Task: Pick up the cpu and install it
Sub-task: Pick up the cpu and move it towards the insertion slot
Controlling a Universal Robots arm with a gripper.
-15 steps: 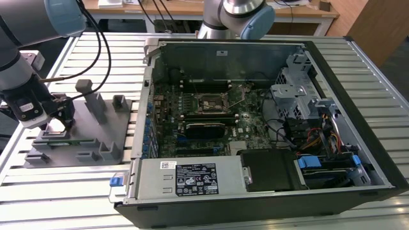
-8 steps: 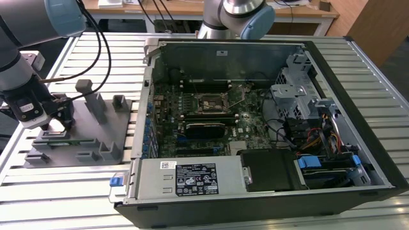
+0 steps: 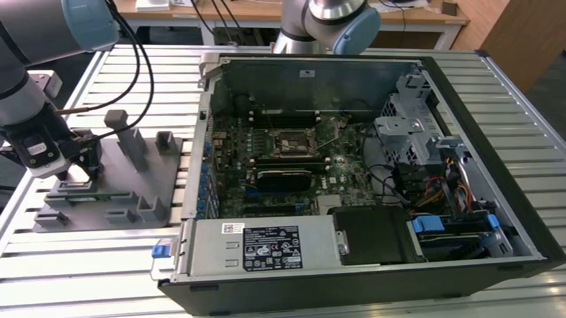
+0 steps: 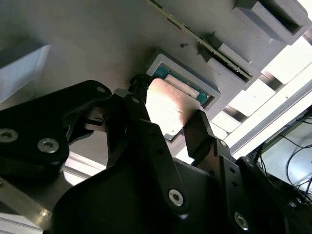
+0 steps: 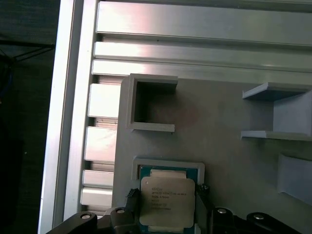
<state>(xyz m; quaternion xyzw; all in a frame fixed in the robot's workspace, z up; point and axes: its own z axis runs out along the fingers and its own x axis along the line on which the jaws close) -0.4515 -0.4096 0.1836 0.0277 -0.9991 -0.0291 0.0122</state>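
An open computer case (image 3: 354,291) lies on the slatted metal desk (image 3: 521,86). Its green motherboard (image 3: 265,142) is exposed, and a silver labelled box (image 3: 265,246) sits by the near wall. Towards the exterior view's left is a grey fixture plate (image 3: 115,199) with upright blocks (image 3: 132,142). A thin strip (image 3: 89,194) on it is possibly a memory stick.

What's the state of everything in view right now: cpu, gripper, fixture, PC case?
cpu: lying flat in its fixture recess, metal lid up, not lifted.
gripper: low over the fixture, right at the cpu.
fixture: sitting on the slatted table, outside the case.
square pocket beside the cpu: empty.
computer case: lying on its side, side panel off, board exposed.
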